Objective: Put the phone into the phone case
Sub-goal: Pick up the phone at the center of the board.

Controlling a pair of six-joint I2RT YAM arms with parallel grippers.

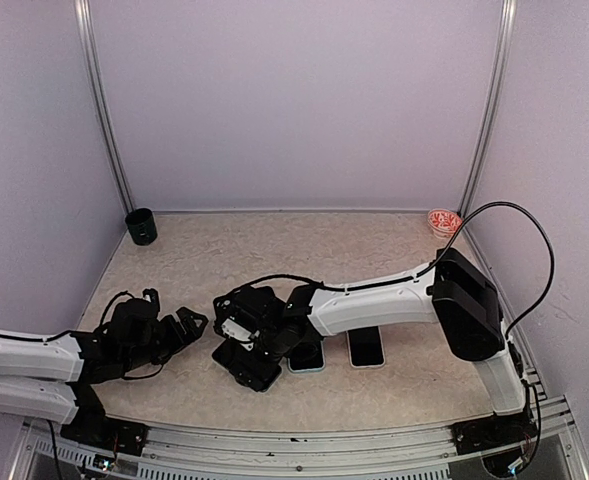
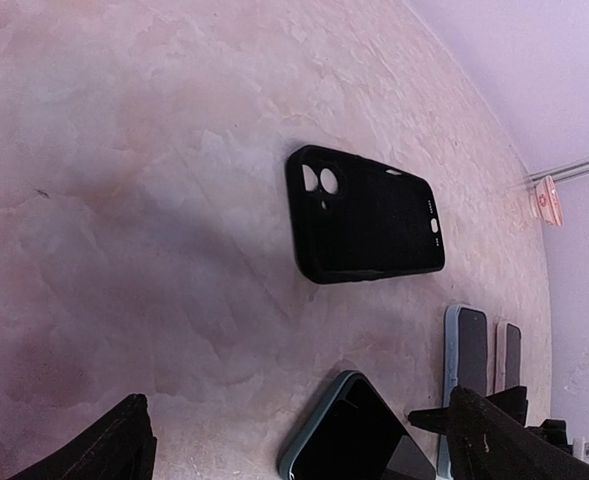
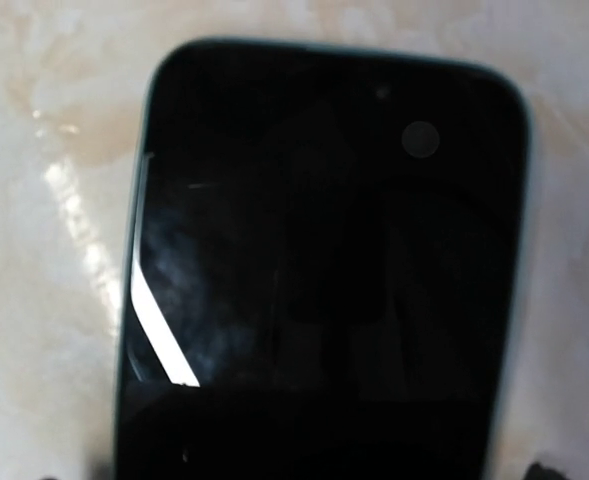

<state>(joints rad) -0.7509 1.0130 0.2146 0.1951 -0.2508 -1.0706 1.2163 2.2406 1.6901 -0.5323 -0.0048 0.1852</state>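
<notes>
Right wrist view: phone (image 3: 324,270) screen-up beneath right pincer (image 1: 244,350); not gripped. Empty black case (image 2: 369,215) lies flat on table (image 2: 124,200), apart from phone. Left pincer (image 2: 304,445) gapes wide, holding nothing.

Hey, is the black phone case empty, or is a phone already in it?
Empty. In the left wrist view the phone case lies alone, the table showing through its camera holes.

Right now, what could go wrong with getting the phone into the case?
1. The phone lies flat, screen up: a grasp may slip off its thin edge.
2. The phone case lies loose, and the left gripper is open, apart from it: it may slide when pressed.
</notes>
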